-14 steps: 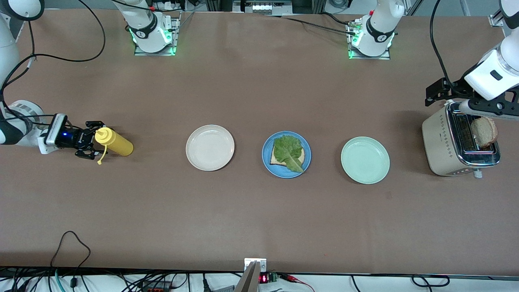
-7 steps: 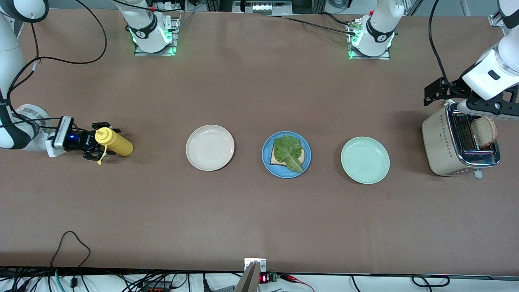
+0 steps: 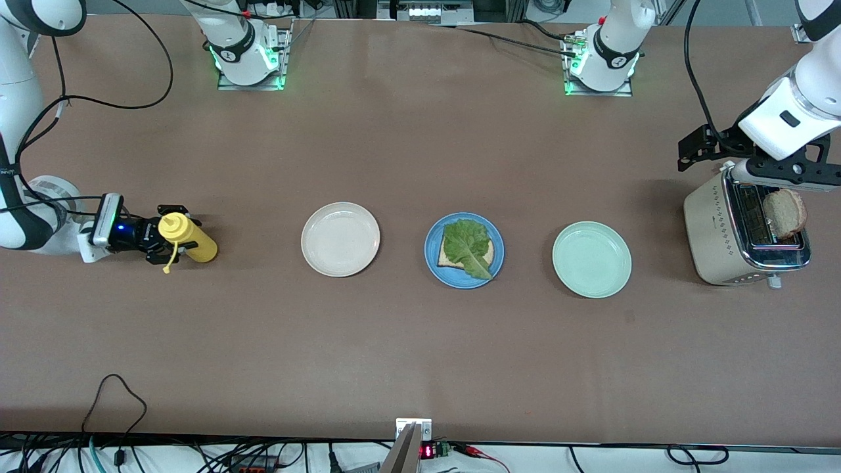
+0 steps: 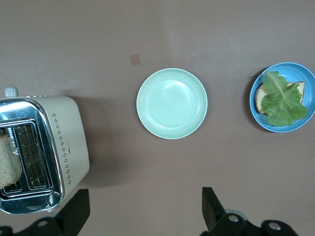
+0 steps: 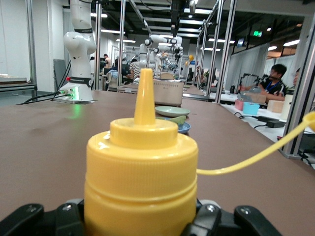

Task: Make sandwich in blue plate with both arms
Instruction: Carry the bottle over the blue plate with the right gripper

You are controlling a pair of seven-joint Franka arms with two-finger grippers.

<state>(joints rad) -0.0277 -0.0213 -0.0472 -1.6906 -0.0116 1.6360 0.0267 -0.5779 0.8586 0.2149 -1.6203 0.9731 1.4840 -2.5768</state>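
Front view: blue plate (image 3: pixel 431 259) sits mid-table, well apart from both grippers; right gripper (image 3: pixel 162 238) clamps the mustard bottle (image 3: pixel 187 238) near its cap end, left gripper (image 4: pixel 142 216) gapes over the toaster (image 3: pixel 716 236).

**What's on the table: a count**

3 plates in a row: 1 off-white plate (image 3: pixel 340 238), 1 blue plate (image 3: pixel 464 250), 1 mint-green plate (image 3: pixel 591 259). The blue one is in the middle w/ 1 bread slice (image 3: pixel 486 250) & 1 lettuce leaf (image 3: pixel 467 245) on it. 1 toaster (image 3: pixel 746 233) near the green plate, 1 more bread slice (image 3: pixel 784 213) in it. 1 yellow bottle (image 3: pixel 187 238) near the off-white plate. 2 robot arms.
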